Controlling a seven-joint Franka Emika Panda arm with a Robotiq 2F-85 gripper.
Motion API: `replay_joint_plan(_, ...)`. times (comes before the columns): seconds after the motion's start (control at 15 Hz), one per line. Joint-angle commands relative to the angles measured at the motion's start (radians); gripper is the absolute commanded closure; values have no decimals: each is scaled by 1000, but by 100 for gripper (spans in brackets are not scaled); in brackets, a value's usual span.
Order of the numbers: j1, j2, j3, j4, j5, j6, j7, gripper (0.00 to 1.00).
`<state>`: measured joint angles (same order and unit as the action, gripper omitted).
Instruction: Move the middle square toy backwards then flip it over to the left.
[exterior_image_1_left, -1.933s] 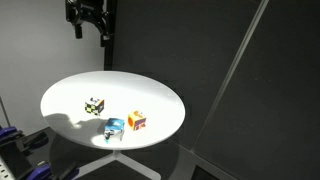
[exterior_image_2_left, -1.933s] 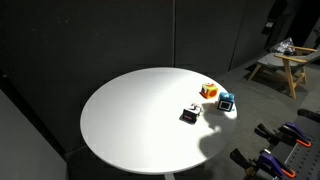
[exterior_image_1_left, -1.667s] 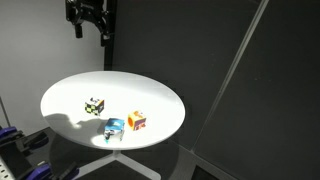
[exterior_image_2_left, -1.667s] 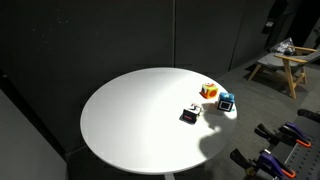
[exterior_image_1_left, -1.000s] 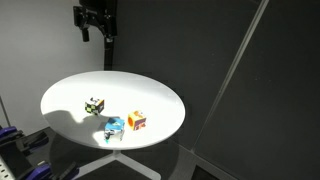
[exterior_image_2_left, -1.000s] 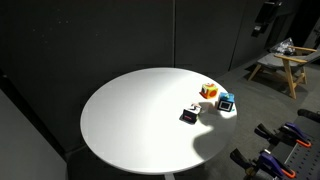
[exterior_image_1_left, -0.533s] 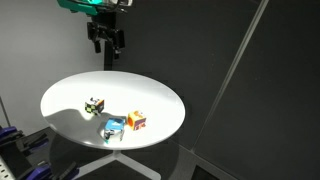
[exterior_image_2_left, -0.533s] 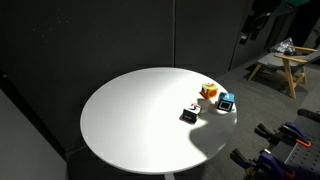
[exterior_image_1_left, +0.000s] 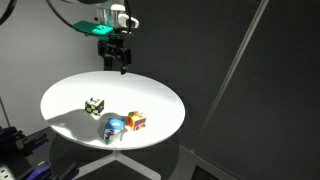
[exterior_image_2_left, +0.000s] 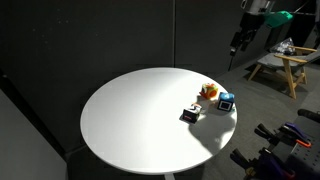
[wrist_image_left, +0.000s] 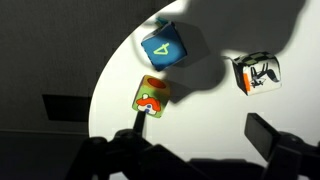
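Closest, at the near rim of the round white table (exterior_image_1_left: 110, 88) in an exterior view: the middle square toy (exterior_image_1_left: 113, 127), light blue and white, resting flat on the tabletop. Just right of it and slightly farther back, an orange, yellow and red cube (exterior_image_1_left: 137, 121). Farther back and to the left, well apart from both, a dark green, black and white cube (exterior_image_1_left: 95, 105).

Same three pieces near the right edge of the table (exterior_image_2_left: 140, 115) in an exterior view from another side: middle square toy (exterior_image_2_left: 227, 100), orange cube (exterior_image_2_left: 209, 90) just beside it, dark cube (exterior_image_2_left: 190, 114) a little apart.

In the wrist view, middle square toy (wrist_image_left: 163, 47) tilted corner-on with a yellow-green triangle mark on its blue top face, orange cube (wrist_image_left: 152, 96) close by with a narrow strip of table between, dark cube (wrist_image_left: 256, 73) off to the right.

Farthest and highest: the tool (exterior_image_1_left: 118, 60), hanging over the far part of the table, well above all the cubes and touching none. Wide open and empty, with dark fingers (wrist_image_left: 268, 135) spread far apart along the bottom of the wrist view. Also visible high at the upper right (exterior_image_2_left: 239, 42).
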<state>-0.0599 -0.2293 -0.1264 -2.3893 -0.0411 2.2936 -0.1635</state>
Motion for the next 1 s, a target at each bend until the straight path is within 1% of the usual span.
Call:
replay_joint_plan(0.0,-11,47,1,-13,3,98,-6,0)
replay_joint_plan(0.07,-12,59,2,-16,-2,123,-4,0)
replay_joint_plan(0.13,-9,47,7,-8,2,80,-1,0)
replay_joint_plan(0.27,-9,67,8,-12,2,110,-1,0)
replay_joint_plan(0.8,-10,70,8,-12,2,113,-1,0)
replay_joint_plan(0.93,-5,99,6,-10,15,130,-20,0)
